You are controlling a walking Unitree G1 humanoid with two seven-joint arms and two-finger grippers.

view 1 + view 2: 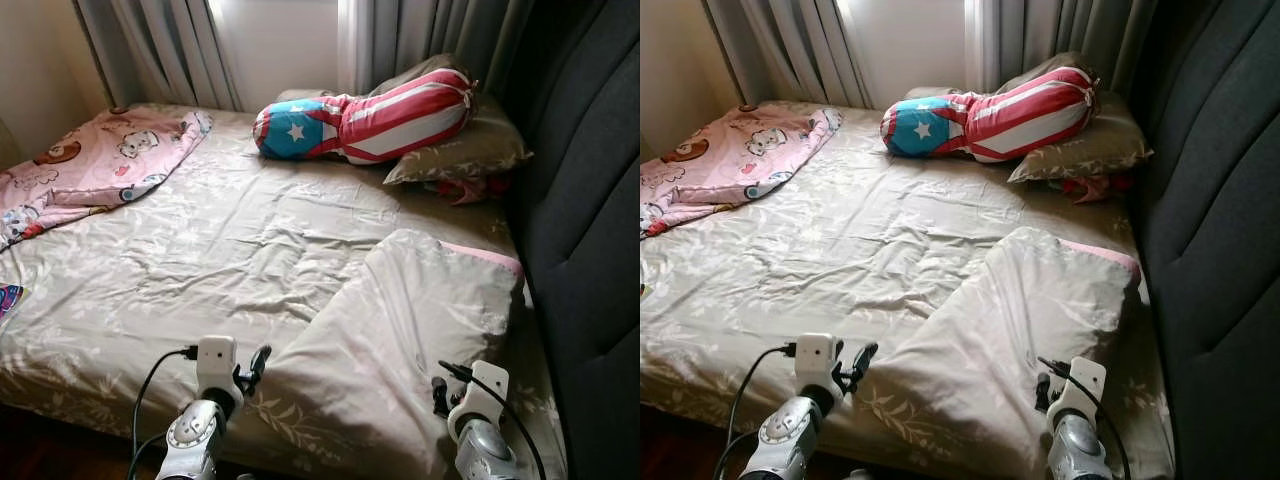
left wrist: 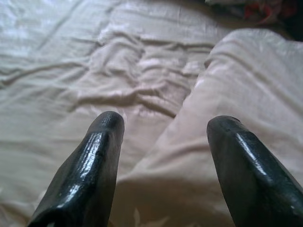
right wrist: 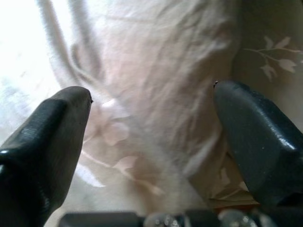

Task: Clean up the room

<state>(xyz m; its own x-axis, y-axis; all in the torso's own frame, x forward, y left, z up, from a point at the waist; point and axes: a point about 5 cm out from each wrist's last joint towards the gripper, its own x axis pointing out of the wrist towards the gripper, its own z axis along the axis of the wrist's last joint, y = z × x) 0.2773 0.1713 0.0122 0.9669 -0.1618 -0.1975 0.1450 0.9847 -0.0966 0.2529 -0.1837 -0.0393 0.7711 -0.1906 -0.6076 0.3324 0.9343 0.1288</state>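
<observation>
Tidying appears barely begun: at the far left a pink printed blanket [image 1: 95, 160] lies crumpled over the bed's corner, the grey floral bedspread [image 1: 210, 260] is wrinkled across the middle, and a loose pillow [image 1: 400, 330] lies askew on the near side of the head end (beside the dark headboard [image 1: 590, 200]). The left gripper [image 2: 161, 137] hovers with its jaws apart at the pillow's near-left corner, and the right gripper [image 3: 151, 118] hangs spread wide above its near-right corner, neither holding anything. Still outstanding, by this evidence: seating the pillow beside the striped bolster [image 1: 370, 120], folding the blanket and smoothing the cover.
</observation>
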